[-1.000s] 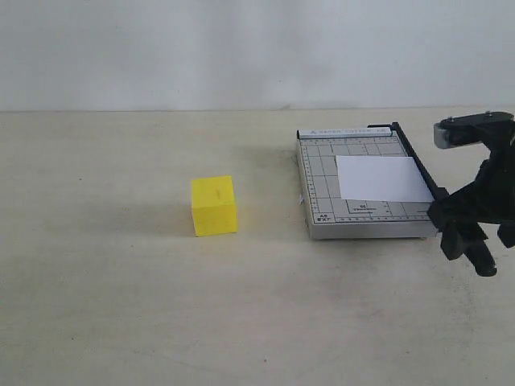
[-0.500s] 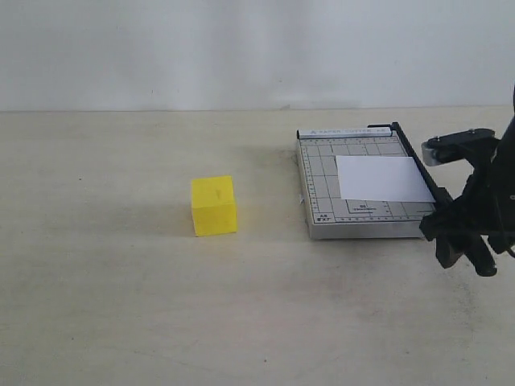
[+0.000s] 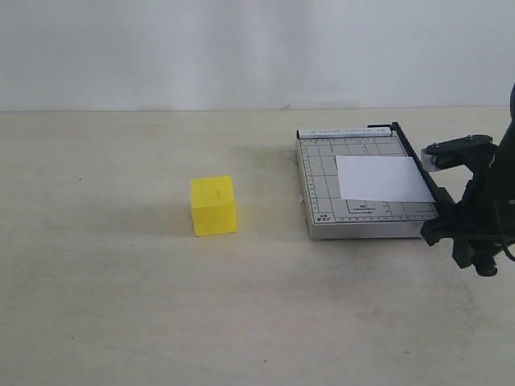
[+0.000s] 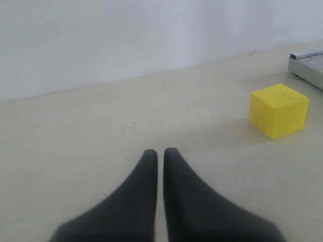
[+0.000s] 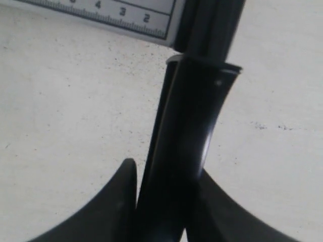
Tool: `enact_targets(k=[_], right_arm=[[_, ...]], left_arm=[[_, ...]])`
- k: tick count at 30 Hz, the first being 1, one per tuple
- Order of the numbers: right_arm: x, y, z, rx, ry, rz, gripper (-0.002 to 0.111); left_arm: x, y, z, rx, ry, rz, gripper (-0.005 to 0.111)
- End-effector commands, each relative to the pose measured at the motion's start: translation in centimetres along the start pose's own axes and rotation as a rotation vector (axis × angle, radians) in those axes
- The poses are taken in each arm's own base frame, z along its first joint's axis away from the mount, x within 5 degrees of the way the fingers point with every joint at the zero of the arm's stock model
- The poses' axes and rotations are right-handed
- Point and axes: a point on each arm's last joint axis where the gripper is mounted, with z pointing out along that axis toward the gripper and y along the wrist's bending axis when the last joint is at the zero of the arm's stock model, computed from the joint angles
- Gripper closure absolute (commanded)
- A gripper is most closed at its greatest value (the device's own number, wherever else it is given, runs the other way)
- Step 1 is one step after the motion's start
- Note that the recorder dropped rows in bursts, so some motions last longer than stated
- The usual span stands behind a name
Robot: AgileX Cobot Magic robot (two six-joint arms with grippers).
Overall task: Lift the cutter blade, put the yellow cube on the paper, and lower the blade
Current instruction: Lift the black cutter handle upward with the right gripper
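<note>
We see right claw (image 5: 164, 176) clamped around cutter blade (image 5: 199, 106) handle, blade lying flat; left claw (image 4: 160, 157) fingers together, empty, yellow cube (image 4: 278, 110) well apart.

The right gripper (image 5: 166, 176) pinches the cutter blade (image 5: 194, 116) by its black handle.

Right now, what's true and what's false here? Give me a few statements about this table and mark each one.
1. The yellow cube sits on the paper. False: it stands on the table, apart from the cutter board.
2. The right end effector is closed on the handle of the cutter blade. True.
3. The left end effector holds the yellow cube. False: it is shut and empty.
4. The paper lies on the cutter board. True.
5. The cutter blade stands raised. False: it lies down along the board's edge.
</note>
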Motion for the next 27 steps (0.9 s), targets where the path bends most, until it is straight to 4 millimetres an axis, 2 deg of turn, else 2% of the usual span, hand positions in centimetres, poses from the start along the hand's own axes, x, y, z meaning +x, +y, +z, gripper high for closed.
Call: enact_targets(k=[1, 8, 14, 21, 24, 27], right_arm=[[0.3, 0.0, -0.1, 0.003, 0.04, -0.063, 0.108], [0.2, 0.0, -0.9, 0.01, 0.009, -0.068, 0.108], [0.1, 0.0, -3.8, 0.041, -0.129, -0.075, 0.108], [0.3, 0.1, -8.3, 0.091, -0.329, -0.092, 0.108], [0.5, 0.1, -9.5, 0.104, -0.384, -0.091, 0.108], [0.6, 0.1, -9.4, 0.105, -0.365, -0.116, 0.108]], left_arm=[[0.0, 0.0, 0.0, -0.004, -0.007, -0.009, 0.102], [0.0, 0.0, 0.0, -0.004, -0.007, -0.009, 0.102], [0.0, 0.0, 0.0, -0.004, -0.007, -0.009, 0.102], [0.0, 0.0, 0.0, -0.004, -0.007, -0.009, 0.102], [0.0, 0.0, 0.0, -0.004, -0.008, -0.009, 0.102], [0.0, 0.0, 0.0, -0.004, -0.008, -0.009, 0.102]])
